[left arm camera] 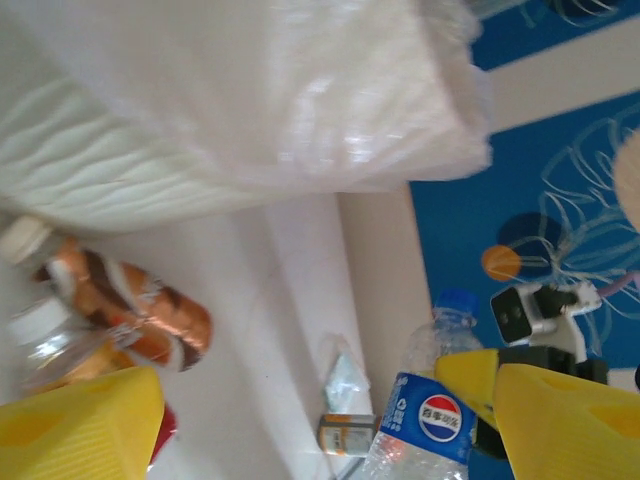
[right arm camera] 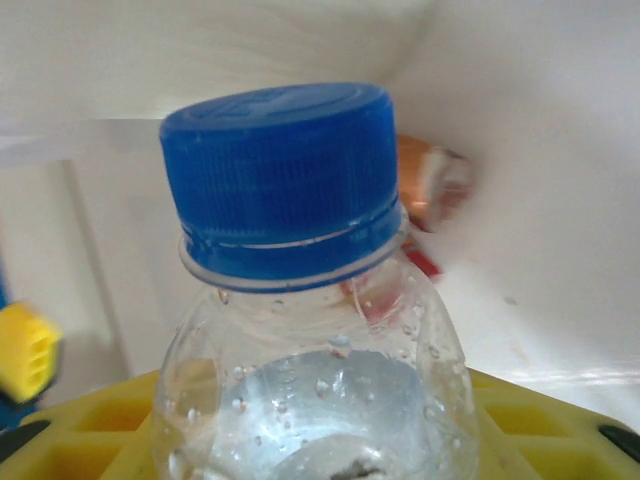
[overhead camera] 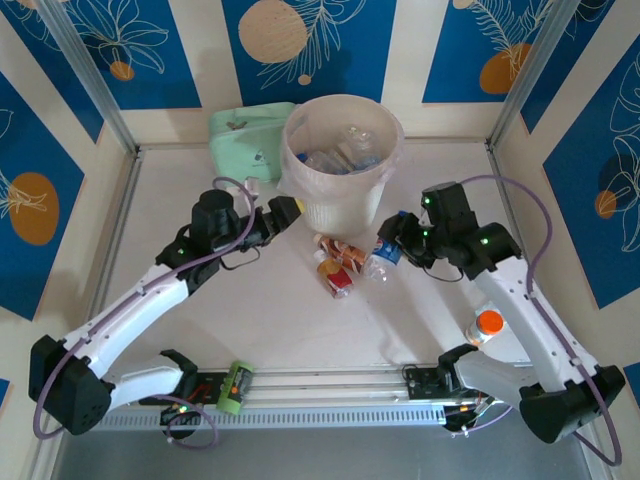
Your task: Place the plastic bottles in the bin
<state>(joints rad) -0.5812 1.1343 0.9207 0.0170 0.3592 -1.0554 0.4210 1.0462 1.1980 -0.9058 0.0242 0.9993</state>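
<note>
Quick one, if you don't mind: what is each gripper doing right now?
Left gripper: open, holding nothing.
Right gripper: closed on the blue-capped clear bottle.

The bin (overhead camera: 342,160) stands at the far centre of the table (overhead camera: 250,310), with its mouth open to approach from above. A pouch (overhead camera: 250,135) blocks its far-left side. Loose bottles (overhead camera: 338,268) obstruct the table just near of it. The left claw (overhead camera: 293,210), fingers spread, crowds the bin's near-left side. The right claw (overhead camera: 398,238), gripping a blue-capped bottle (right arm camera: 290,190), occupies the right side. Bare table at near centre allows passage.
</note>
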